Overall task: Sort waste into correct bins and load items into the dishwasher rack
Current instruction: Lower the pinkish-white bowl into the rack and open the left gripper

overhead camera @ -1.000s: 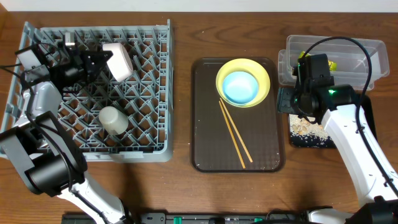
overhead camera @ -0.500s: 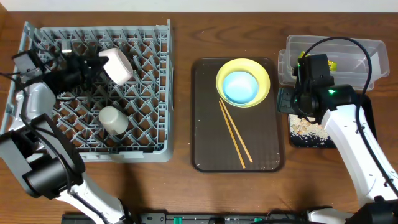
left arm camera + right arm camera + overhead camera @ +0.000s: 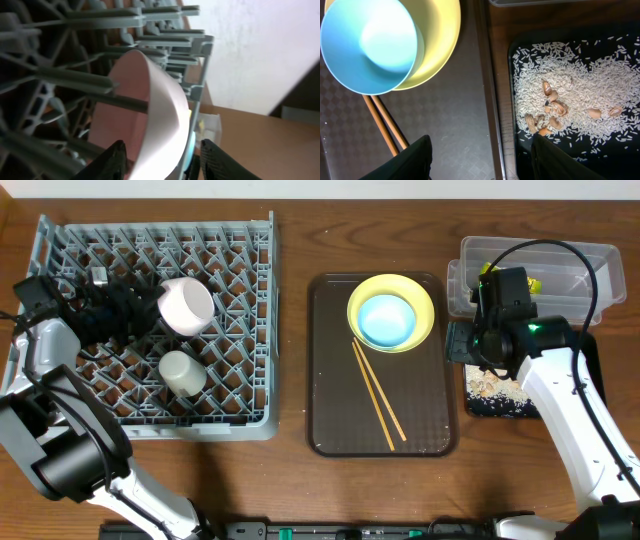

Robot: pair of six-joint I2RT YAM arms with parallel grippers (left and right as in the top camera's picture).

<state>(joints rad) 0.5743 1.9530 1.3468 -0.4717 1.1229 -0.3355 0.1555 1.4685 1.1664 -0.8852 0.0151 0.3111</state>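
Note:
The grey-blue dishwasher rack stands at the left. A white bowl lies tipped among its pegs, with a small white cup below it. My left gripper is open just left of the bowl. In the left wrist view the bowl has its rim between the spread fingers of that gripper, with gaps on both sides. The yellow plate, light blue bowl and chopsticks lie on the brown tray. My right gripper hangs open and empty over the edge between the brown tray and the black tray.
The brown serving tray lies in the middle. At the right, a clear tub holds a yellow-green wrapper. The black tray in front of it holds rice scraps. Rack pegs crowd round the left gripper.
My left gripper has opened and moved lower, and the white bowl has settled lower in the rack. The right arm has not moved.

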